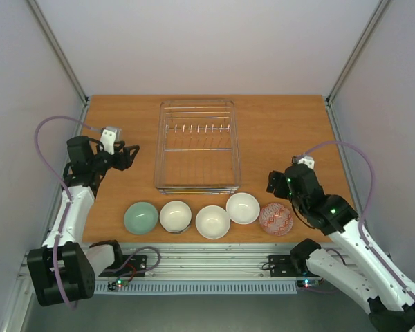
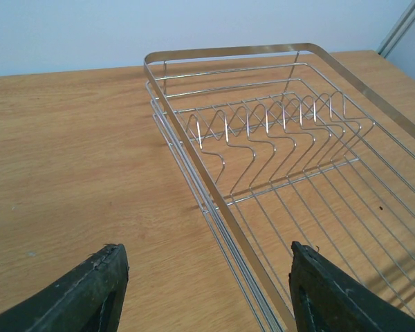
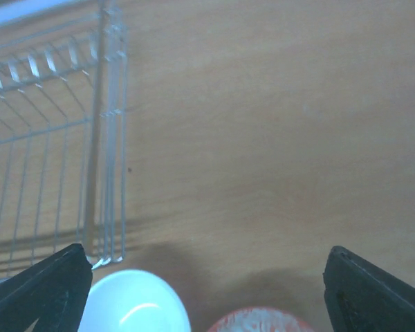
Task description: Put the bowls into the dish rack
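Right wrist view: the red-patterned bowl [image 3: 259, 321] is lying just nearward of the right gripper [image 3: 206, 257], whose empty jaws are standing wide.

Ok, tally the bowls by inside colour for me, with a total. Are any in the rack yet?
Pale green bowl: 1
White bowls: 3
Red-patterned bowl: 1
Total: 5, none in the dish rack.
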`<state>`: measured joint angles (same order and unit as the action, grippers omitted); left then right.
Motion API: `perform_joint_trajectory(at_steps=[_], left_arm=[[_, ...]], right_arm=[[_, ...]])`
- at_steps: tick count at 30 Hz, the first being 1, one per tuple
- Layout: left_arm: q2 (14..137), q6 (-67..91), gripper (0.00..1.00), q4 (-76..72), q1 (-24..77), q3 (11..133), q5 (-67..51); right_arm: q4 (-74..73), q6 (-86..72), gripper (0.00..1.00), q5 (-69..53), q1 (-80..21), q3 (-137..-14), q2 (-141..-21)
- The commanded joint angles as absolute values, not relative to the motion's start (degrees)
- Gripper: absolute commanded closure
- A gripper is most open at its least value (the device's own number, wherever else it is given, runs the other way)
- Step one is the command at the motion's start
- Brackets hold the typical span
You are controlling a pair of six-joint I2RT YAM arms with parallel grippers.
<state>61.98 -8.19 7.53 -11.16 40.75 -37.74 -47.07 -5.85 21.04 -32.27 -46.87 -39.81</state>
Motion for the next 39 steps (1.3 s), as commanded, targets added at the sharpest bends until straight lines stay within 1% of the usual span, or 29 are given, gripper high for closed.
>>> perform_joint_trajectory(at_steps=[1, 4, 6, 12, 15, 20, 32, 39], left_arm=[[62.79, -8.26, 0.36, 7.13, -11.42, 41.77, -40.03], [63.08, -8.28, 0.36, 7.18, -11.38, 41.93, -39.84], [63.03, -8.22, 0.36, 7.64, -11.42, 42.08, -39.82], [63.36, -7.92, 0.36, 7.29, -11.42, 41.98, -41.26], [64.42, -7.89, 0.36, 7.47, -11.43, 42.09, -41.72], [64.66, -7.91, 0.36, 8.1, -11.41, 42.49, -42.07], [63.99, -7.9, 0.36, 7.87, -11.4, 42.11, -42.12], [63.9, -7.74, 0.36, 7.38, -11.43, 41.93, -41.78]], right_arm=[[-57.15, -18.53, 0.14, 19.49, -32.7, -45.69, -45.01], [-57.39, -25.21, 0.23, 19.82, -32.65, -40.31, -44.1], [-58.4, -28.98, 0.26, 22.37, -32.66, -37.39, -41.03], [-67.92, -38.01, 0.31, 27.63, -32.69, -34.27, -33.55], [-68.49, -40.44, 0.35, 26.6, -32.7, -32.73, -30.59], [-67.18, -43.94, 0.41, 23.16, -32.7, -29.23, -31.27], [-62.77, -44.59, 0.46, 20.39, -32.7, -24.01, -34.73], [-61.24, -43.98, 0.57, 19.61, -32.67, -23.55, -35.55]])
